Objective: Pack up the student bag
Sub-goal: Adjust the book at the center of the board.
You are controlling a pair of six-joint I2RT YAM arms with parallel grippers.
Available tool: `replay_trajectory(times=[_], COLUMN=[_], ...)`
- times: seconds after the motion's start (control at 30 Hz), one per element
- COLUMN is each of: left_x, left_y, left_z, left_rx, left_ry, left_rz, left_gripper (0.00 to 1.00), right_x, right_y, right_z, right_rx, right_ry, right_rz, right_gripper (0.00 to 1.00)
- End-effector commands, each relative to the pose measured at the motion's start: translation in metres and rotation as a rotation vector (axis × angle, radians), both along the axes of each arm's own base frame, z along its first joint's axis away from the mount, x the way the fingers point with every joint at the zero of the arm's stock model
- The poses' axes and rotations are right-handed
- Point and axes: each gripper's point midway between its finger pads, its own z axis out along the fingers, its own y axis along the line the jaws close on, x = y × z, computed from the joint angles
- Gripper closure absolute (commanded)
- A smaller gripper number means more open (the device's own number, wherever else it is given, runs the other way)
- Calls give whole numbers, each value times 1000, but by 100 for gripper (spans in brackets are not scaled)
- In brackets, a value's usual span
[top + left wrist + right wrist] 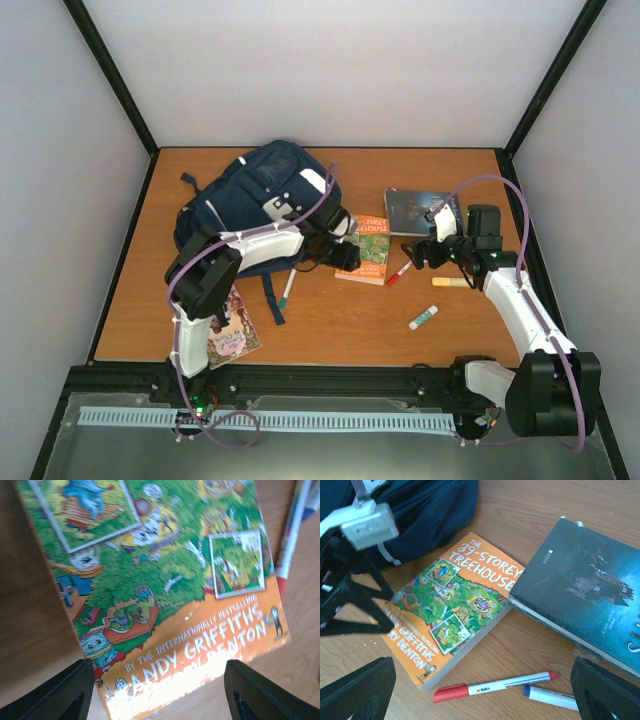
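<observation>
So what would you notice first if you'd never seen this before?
Probably the big navy student bag, lying at the back left of the table. Next comes the bright orange treehouse book just right of it, with the left gripper open over its cover. A dark blue book lies further right.

**Books and pens lay spread over the wooden table (330,335)**

In the right wrist view an orange picture book (455,610) sat mid-frame, with a dark blue book (580,595) just beside its upper right corner. Below them lay a red-capped pen (492,685) and a blue-capped pen (550,696). In the overhead view a green-capped pen (287,290) lay left of centre, a white stick (423,318) lower right, and a third book (235,338) lower left.
</observation>
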Motion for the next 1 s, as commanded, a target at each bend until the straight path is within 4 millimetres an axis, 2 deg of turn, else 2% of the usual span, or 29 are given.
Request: replay_trajectory(times=[0.0, 0.1, 0.17, 0.27, 0.4, 0.53, 0.67, 0.83, 0.97], left_x=[-41, -48, -48, -43, -22, 12, 52, 77, 79], left_y=[-29, -37, -35, -17, 19, 73, 146, 230, 293], left_z=[0, 4, 9, 24, 65, 103, 117, 120, 98], left_rx=[-10, -9, 1, 72, 125, 113, 187, 207, 208], left_ry=[58, 50, 42, -22, -142, -190, -223, -161, -65], left_rz=[-124, -148, -145, -137, -76, 70, 265, 556, 812], left_gripper=[26, 26, 26, 26, 21, 16, 12, 8, 8], right_x=[3, 2, 2, 2, 2, 1, 1, 0, 0], right_y=[-1, -1, -1, -1, -1, -1, 0, 1, 1], right_z=[1, 1, 1, 3, 4, 5, 7, 8, 9], right_rx=[-4, -2, 0, 0, -1, 4, 9, 13, 15], right_ry=[-15, -13, -11, -15, -19, -21, -24, -25, -27], right_rz=[5, 5, 4, 2, 3, 7, 10, 12, 10], right_gripper=[3, 2, 2, 2, 2, 2, 2, 2, 2])
